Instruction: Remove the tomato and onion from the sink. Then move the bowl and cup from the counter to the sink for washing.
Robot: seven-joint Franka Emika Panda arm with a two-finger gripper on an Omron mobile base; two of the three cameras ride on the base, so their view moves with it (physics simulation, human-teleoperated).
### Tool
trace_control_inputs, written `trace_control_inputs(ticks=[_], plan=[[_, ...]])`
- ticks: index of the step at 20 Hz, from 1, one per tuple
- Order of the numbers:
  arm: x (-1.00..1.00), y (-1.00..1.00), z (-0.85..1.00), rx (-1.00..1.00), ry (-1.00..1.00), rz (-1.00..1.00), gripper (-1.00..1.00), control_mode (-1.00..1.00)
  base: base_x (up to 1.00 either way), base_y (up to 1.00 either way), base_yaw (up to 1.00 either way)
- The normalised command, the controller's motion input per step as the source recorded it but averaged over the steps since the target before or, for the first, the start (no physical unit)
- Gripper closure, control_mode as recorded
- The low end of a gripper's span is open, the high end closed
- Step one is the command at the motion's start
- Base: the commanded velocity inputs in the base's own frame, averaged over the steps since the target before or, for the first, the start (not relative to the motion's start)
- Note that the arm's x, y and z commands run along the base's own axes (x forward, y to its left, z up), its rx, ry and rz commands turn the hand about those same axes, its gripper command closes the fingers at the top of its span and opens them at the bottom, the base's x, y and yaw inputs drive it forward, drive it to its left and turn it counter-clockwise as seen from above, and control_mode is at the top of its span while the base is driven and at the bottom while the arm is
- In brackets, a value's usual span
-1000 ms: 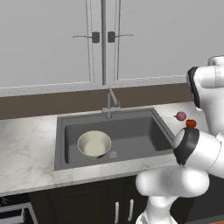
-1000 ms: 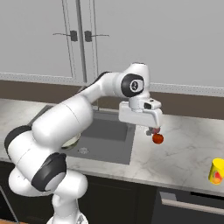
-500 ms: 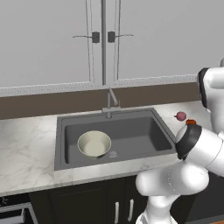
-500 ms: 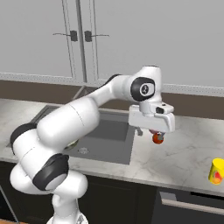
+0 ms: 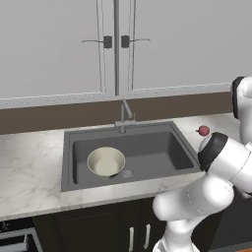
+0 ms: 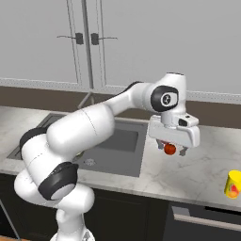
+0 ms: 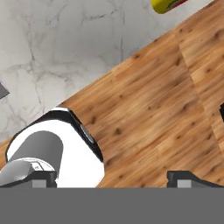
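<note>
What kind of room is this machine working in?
A kitchen, apparently computer-rendered: a dark grey rectangular sink with a grey faucet, set into a white marble-look counter, with pale grey wall cabinets above.

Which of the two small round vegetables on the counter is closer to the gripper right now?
The tomato, the glossy orange-red ball, sits right by the open gripper on the counter. The pinkish onion lies farther back, toward the wall.
</note>
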Motion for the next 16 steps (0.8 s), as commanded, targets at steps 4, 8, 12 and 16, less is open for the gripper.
trace_control_inputs(ticks=[4, 8, 12, 16], plan=[[-0.07, -0.28, 0.00, 0.00, 0.00, -0.09, -1.00, -1.00, 0.00, 0.00, 0.00], [-0.04, -0.23, 0.00, 0.00, 0.00, -0.09, -1.00, -1.00, 0.00, 0.00, 0.00], [-0.03, -0.22, 0.00, 0.00, 0.00, -0.08, -1.00, -1.00, 0.00, 0.00, 0.00], [-0.04, -0.22, 0.00, 0.00, 0.00, -0.08, -1.00, -1.00, 0.00, 0.00, 0.00]])
